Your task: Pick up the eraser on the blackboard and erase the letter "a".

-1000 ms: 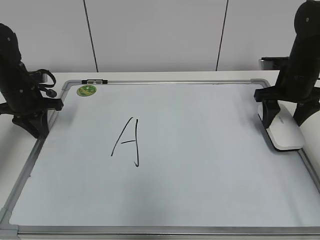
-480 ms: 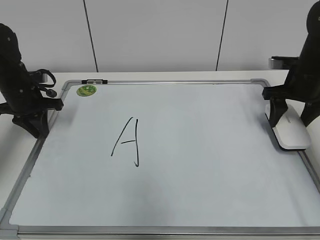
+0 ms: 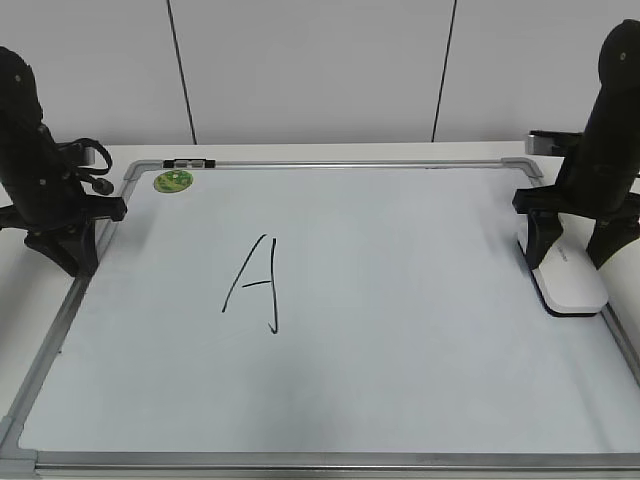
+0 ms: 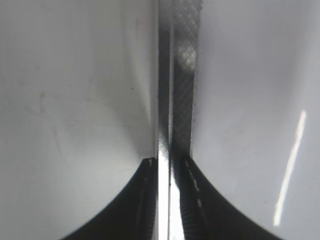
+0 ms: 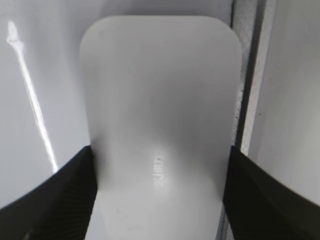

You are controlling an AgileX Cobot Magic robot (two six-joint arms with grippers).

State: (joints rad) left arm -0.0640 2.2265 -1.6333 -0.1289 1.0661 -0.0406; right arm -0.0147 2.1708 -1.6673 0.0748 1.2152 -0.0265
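Note:
The white eraser (image 3: 572, 280) lies on the blackboard (image 3: 400, 340) at its right edge. My right gripper (image 3: 568, 258) straddles it, a finger pressed on each long side. In the right wrist view the eraser (image 5: 160, 100) fills the space between the jaws (image 5: 160, 200), with its grey lettering showing. A tall angular capital "A" (image 3: 255, 285) in black marker stands left of centre. No lowercase "a" shows. My left gripper (image 3: 72, 258) rests at the board's left frame. Its jaws (image 4: 165, 170) are almost together and empty, over the frame rail (image 4: 182, 75).
A green round sticker (image 3: 173, 181) sits in the board's far left corner, beside a small black clip (image 3: 190, 161) on the top frame. The silver frame (image 5: 247, 75) runs right beside the eraser. White wall panels stand behind the table.
My right gripper and the eraser shifted right along the board edge, then came back left and slightly nearer the front. The left arm has not moved.

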